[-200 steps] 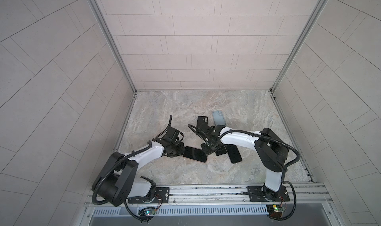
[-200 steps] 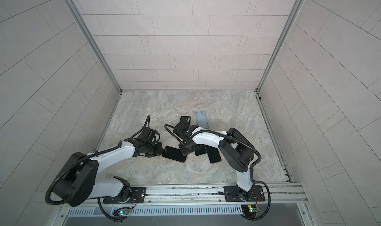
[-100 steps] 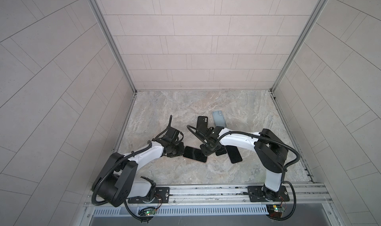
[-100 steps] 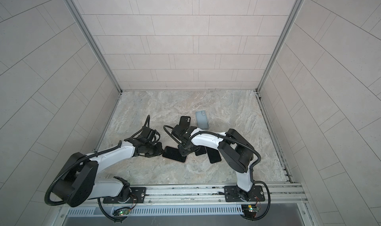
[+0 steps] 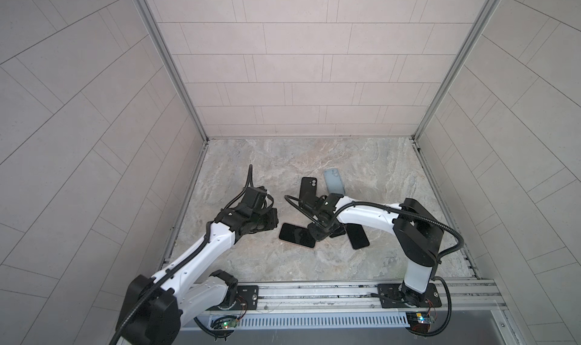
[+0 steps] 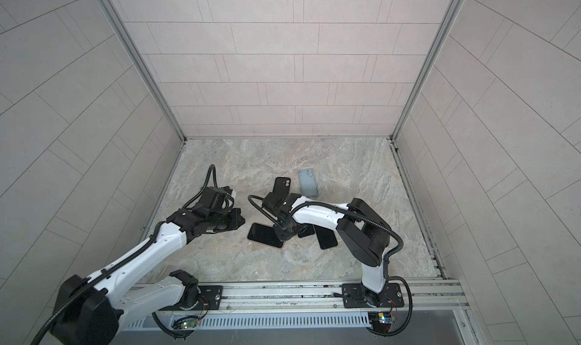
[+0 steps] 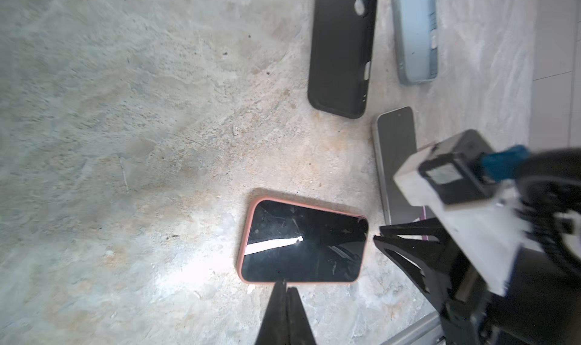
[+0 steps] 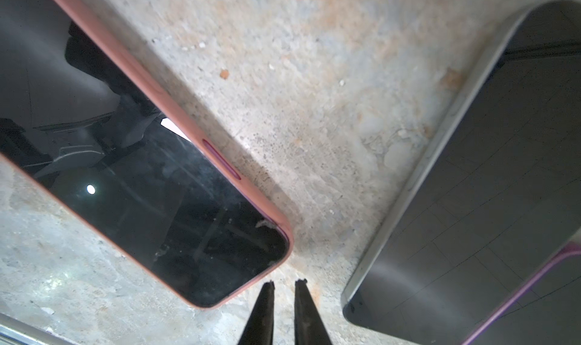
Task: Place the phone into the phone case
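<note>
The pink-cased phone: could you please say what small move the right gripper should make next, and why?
Probably shift the right gripper onto the nearest corner of the phone and press down. Its narrowly parted jaws hold nothing just off that corner, where the pink case rim looks slightly unseated; the shut left gripper sits at the long edge.

I see white links and black joints on my left arm [image 5: 201, 252] and right arm [image 5: 364, 216], each with a black cable [image 5: 250, 175] and screwed black plate [image 5: 388, 291] at seven and five o'clock, plus thin black blades on left gripper [image 7: 285, 285] and right gripper [image 8: 284, 282].
</note>
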Tool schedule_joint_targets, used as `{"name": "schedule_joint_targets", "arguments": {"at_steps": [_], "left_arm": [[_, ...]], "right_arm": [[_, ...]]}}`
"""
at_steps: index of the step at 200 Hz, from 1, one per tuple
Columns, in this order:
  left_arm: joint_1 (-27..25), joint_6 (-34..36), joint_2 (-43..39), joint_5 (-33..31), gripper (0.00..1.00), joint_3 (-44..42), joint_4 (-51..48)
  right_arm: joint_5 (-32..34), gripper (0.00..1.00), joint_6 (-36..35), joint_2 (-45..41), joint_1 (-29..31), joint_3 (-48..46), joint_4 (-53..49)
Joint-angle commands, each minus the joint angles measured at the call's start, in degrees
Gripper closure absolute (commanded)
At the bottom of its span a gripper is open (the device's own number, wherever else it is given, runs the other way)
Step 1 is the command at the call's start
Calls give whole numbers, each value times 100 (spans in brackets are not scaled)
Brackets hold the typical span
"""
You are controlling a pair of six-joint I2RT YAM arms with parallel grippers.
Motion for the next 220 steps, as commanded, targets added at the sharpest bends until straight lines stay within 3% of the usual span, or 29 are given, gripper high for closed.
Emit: {"name": "schedule_joint_targets", "arguments": {"at_steps": [1,21,51,72,90,133,178,220], "left_arm": [[23,252,-583,-69,96,489,-608],[23,627,-1035,-214,90,895,-1094],[23,1121,-1684,-558,77,1547,-1813],[23,1501,-1993,79,69,1608,-1716],[17,1657,-2239,188,69,1543,-1712],[23,1521,-2848,-225,66,1269,-1560],[23,1505,-2956,-267,66,1212,-1532],[23,1533,-2928,-199,66,1172,-1467]], "right_arm": [[-193,77,-140,-175,94,52,89],[-453,62,-538,16,133,256,-98],[-363,61,-952,279,138,355,-432],[-389,59,-1156,425,167,375,-477],[-352,56,-1376,614,195,391,-457],[87,56,-1553,1078,296,629,-649],[1101,55,-1224,825,371,1033,-1217],[646,55,-1767,1001,414,1238,-1197]]}}
